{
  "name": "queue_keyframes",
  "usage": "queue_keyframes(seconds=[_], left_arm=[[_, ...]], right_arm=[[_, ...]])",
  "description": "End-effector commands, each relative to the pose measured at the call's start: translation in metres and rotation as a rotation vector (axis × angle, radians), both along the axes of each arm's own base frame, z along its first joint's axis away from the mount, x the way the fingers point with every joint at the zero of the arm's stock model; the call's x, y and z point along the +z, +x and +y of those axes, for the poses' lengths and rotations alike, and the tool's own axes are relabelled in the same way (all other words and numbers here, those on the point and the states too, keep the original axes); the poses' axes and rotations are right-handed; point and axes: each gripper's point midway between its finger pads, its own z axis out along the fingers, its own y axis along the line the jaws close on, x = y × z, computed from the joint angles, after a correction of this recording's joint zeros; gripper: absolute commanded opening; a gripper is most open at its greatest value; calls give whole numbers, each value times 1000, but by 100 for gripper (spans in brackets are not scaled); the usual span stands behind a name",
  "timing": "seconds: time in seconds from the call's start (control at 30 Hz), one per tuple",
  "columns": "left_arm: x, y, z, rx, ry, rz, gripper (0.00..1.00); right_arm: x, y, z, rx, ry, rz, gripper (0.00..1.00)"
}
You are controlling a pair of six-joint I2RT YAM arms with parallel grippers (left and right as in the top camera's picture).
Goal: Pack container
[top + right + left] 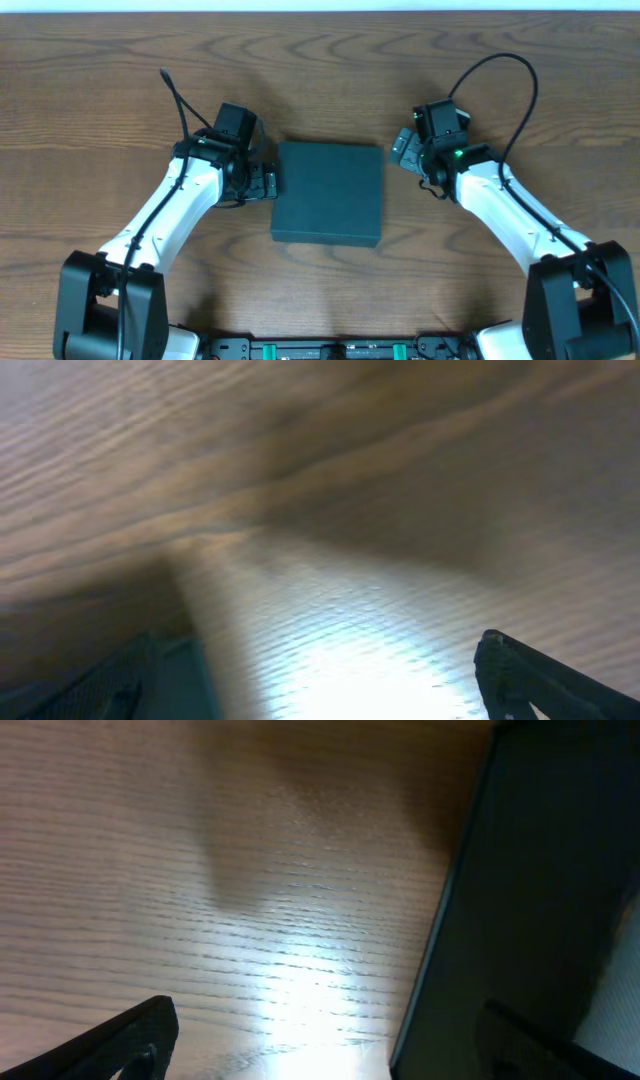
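Note:
The container is a dark teal-black square box lying in the middle of the table with its flat lid shut. My left gripper is open at the box's left edge, one finger over the lid. In the left wrist view the box fills the right side and the jaws are spread wide. My right gripper is open just off the box's far right corner. In the right wrist view the jaws are wide apart over bare wood, with a teal box edge at the lower left.
The wooden table surrounds the box. No snack items show in any view. The arm bases sit at the near edge. Cables loop behind both wrists.

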Motion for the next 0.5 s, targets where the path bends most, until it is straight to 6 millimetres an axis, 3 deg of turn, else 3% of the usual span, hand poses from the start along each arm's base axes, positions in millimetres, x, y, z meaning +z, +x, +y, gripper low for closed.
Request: queue_keyframes(seconds=[0.0, 0.33, 0.47], left_arm=[[21, 8, 5, 14, 14, -69, 95], [76, 2, 12, 24, 2, -198, 95], [87, -2, 13, 26, -4, -226, 95]], right_arm=[[3, 0, 10, 32, 13, -6, 99], [-9, -3, 28, 74, 41, 24, 99], [-17, 0, 41, 101, 75, 24, 99]])
